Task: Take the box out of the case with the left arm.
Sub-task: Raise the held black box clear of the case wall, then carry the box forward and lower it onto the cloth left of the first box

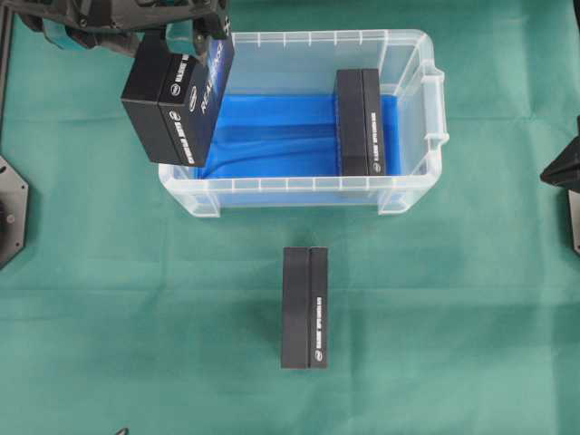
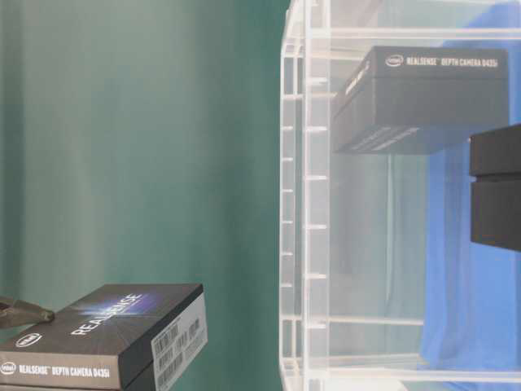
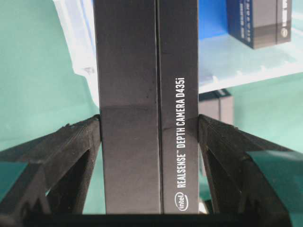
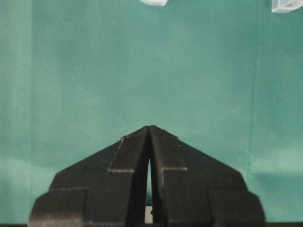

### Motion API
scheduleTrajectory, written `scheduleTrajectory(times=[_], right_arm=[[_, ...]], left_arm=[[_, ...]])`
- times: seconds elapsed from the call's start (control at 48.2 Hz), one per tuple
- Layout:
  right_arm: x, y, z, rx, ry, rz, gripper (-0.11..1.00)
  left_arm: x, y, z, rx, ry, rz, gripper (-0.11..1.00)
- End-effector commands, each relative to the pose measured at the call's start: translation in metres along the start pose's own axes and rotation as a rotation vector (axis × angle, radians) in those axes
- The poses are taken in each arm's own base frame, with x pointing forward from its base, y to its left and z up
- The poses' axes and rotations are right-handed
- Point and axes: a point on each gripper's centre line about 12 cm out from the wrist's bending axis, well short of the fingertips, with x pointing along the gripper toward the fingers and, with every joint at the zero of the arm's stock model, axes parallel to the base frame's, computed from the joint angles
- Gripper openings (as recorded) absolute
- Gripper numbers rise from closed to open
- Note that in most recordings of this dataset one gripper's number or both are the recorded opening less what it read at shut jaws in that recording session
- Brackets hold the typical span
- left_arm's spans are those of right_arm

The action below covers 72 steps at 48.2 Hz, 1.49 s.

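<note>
The left arm's black lattice gripper (image 3: pixel 150 156) clamped the black rectangular cardboard box (image 1: pixel 178 101) — raised over the left rim of the clear plastic case (image 1: pixel 412 186) — long axis running out from the jaws.

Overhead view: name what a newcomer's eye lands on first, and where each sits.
First, the black box gripped by the left gripper, hanging over the left end of the clear case. Next the case's bright blue lining, with a second black box standing at its right end. A third box lies on the green cloth in front of the case.
</note>
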Motion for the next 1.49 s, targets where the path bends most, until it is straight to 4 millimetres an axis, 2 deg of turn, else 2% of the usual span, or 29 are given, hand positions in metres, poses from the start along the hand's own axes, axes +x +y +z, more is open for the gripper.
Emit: scheduleTrajectory(times=[0.0,0.207,0.435,1.12,1.286,1.472], right_arm=[[-0.008,0.000,0.008,0.006,-0.030,0.004,0.02],[-0.008,0.000,0.009,0.008,-0.033,0.005,0.02],[-0.009,0.000,0.010,0.008,-0.036,0.005,0.02],[-0.008,0.000,0.010,0.005,-0.033,0.005,0.02],[-0.009,0.000,0.010,0.005,-0.035,0.005,0.02],[-0.009,0.000,0.010,0.003,-0.033,0.003,0.02]], left_arm=[[-0.014,0.001,0.001,-0.004,-0.018,-0.042,0.62],[-0.015,0.001,0.000,0.000,-0.018,-0.046,0.62],[-0.016,-0.005,-0.017,0.015,-0.003,-0.052,0.62],[-0.019,-0.014,-0.141,-0.040,0.106,-0.042,0.62],[-0.021,-0.013,-0.161,-0.057,0.124,-0.040,0.62],[-0.022,-0.013,-0.168,-0.073,0.130,-0.039,0.62]])
